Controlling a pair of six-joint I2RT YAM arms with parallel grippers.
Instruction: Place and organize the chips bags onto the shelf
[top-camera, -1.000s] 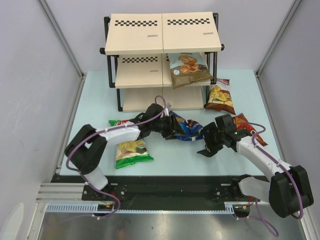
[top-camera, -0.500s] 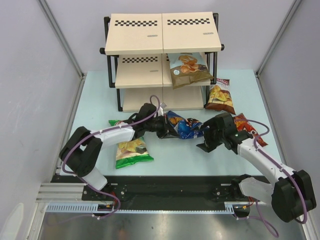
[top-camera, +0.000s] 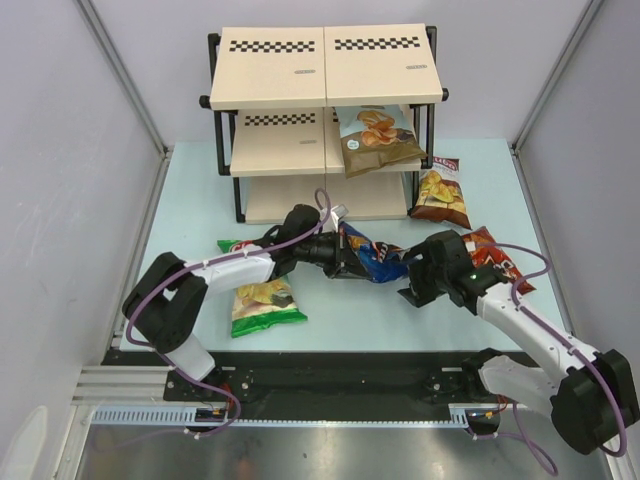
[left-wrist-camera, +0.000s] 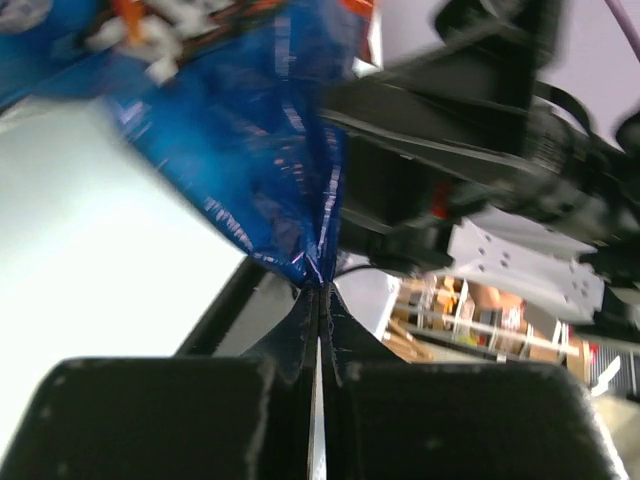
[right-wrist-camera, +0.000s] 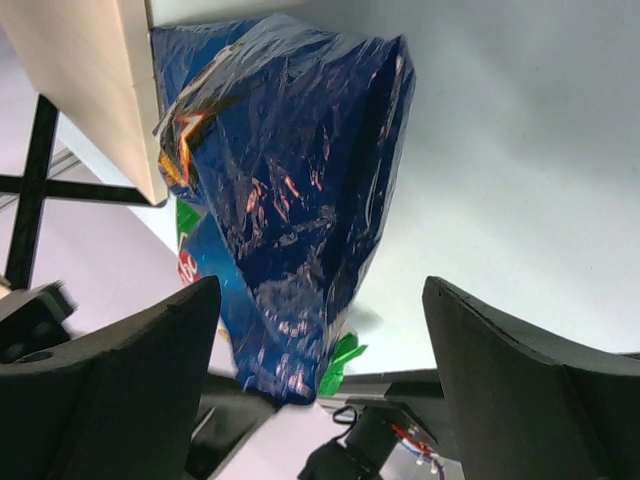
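Blue and crinkled, the big chips bag sits just in front of the shelf, below its lowest board, held up on edge rather than lying flat. The left gripper is clamped tight on the bag's sealed seam, its two fingers pressed together with only foil between them. The right gripper faces the bag's other side with its fingers spread wide, touching nothing. On the right half of the shelf's middle board, a pale blue-and-brown bag leans out over the front edge. A small brown-red bag lies on the pale surface just beside the shelf's right legs. A red bag lies farther out from the shelf's right front corner, partly under the right arm. A green-and-white bag lies well in front of the shelf's left half, near the left arm.
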